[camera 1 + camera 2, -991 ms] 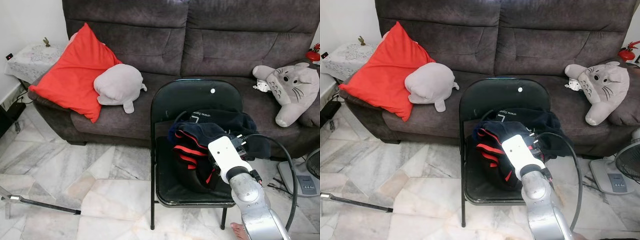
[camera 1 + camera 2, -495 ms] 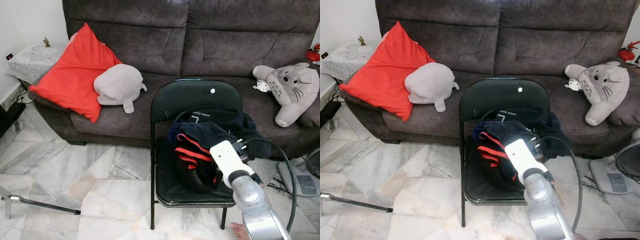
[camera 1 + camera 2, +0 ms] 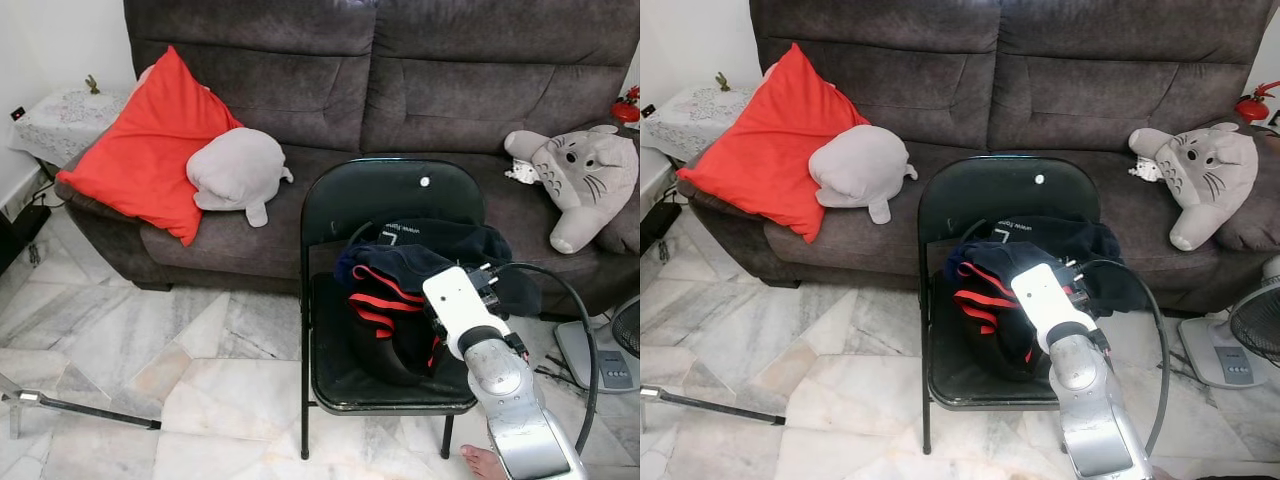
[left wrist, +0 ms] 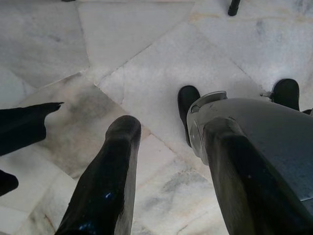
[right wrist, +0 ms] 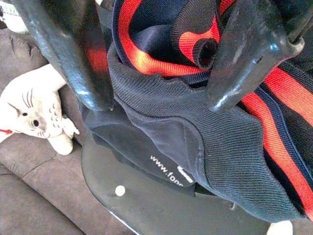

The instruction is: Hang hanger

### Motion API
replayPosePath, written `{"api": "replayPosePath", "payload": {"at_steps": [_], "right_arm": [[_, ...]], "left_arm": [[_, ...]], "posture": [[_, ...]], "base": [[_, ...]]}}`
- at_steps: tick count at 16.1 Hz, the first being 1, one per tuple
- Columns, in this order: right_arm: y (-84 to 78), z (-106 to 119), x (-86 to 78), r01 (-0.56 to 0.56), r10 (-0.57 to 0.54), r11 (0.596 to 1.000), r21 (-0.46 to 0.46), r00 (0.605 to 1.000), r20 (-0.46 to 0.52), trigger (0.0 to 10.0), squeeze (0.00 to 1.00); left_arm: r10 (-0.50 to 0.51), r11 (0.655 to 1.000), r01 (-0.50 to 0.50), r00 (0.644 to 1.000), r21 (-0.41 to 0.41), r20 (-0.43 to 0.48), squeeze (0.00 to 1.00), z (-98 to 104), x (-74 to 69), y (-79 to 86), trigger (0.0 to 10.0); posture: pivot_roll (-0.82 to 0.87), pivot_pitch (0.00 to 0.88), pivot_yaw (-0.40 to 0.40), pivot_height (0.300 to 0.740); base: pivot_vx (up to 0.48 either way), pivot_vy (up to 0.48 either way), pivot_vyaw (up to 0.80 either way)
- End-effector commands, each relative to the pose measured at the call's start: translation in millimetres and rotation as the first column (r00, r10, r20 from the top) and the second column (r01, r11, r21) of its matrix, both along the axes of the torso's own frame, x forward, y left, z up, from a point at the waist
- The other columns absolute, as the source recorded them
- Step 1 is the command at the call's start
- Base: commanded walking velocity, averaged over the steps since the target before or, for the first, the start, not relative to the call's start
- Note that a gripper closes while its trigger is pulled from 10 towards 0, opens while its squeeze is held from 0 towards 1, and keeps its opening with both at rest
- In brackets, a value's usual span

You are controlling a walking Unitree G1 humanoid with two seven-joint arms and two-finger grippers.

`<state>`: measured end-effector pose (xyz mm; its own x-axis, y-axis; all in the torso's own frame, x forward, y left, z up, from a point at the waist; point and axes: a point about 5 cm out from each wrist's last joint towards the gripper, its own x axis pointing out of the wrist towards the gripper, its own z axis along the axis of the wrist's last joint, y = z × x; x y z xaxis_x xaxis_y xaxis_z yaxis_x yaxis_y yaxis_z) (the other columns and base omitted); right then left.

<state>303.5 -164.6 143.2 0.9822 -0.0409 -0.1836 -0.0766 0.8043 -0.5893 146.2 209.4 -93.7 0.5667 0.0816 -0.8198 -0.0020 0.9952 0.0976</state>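
A dark grey sofa [image 3: 380, 100] runs across the back of the room, and on it we see a red cushion [image 3: 150, 150], a round grey plush [image 3: 238, 170] leaning against that cushion, and a grey cat-like plush [image 3: 580, 180] at the far right end. In front of the sofa, on the marble floor [image 3: 150, 350], stands a black folding chair [image 3: 390, 200]. On its seat lies a heap of dark navy clothing with red stripes [image 3: 400, 290], with a black hanger hook [image 3: 360, 233] poking up at the back of the heap.

Our right gripper [image 5: 156, 105] is down at the garment, its two black fingers [image 5: 73, 63] spread apart with the tips just over the knitted fabric on either side of a fold. Our left gripper [image 4: 166, 147] hangs low over the floor tiles, its fingers [image 4: 110, 181] held apart around nothing.
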Motion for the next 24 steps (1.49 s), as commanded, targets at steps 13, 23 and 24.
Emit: {"api": "replayPosePath", "payload": {"at_steps": [13, 23, 24], "right_arm": [[-8.9, -15.8, 1.7, -0.011, 0.007, 0.999, -0.041, 0.995, -0.102, 10.0, 0.00], [-6.5, 1.8, 7.5, 0.005, -0.009, 0.998, 0.058, 0.998, 0.058, 10.0, 0.00], [-7.2, 2.9, 7.6, -0.007, 0.003, 0.998, 0.060, 0.998, 0.070, 10.0, 0.00]], "left_arm": [[-0.034, 0.999, 0.035, 0.999, 0.003, -0.042, 0.00, -4.7, -7.5, -8.1, 10.0], [-0.039, 0.999, 0.040, 0.998, 0.013, -0.054, 0.00, -5.2, -10.8, -3.8, 10.0], [-0.039, 0.999, 0.040, 0.998, 0.015, -0.057, 0.00, -5.2, -11.3, -3.0, 10.0]], "posture": [[-0.08, 0.129, 0.000, 0.740], [-0.09, 0.136, 0.002, 0.740], [-0.09, 0.136, 0.003, 0.740]], "base": [[0.000, 0.000, 0.00], [0.000, 0.000, 0.00], [0.000, 0.000, 0.00]]}}
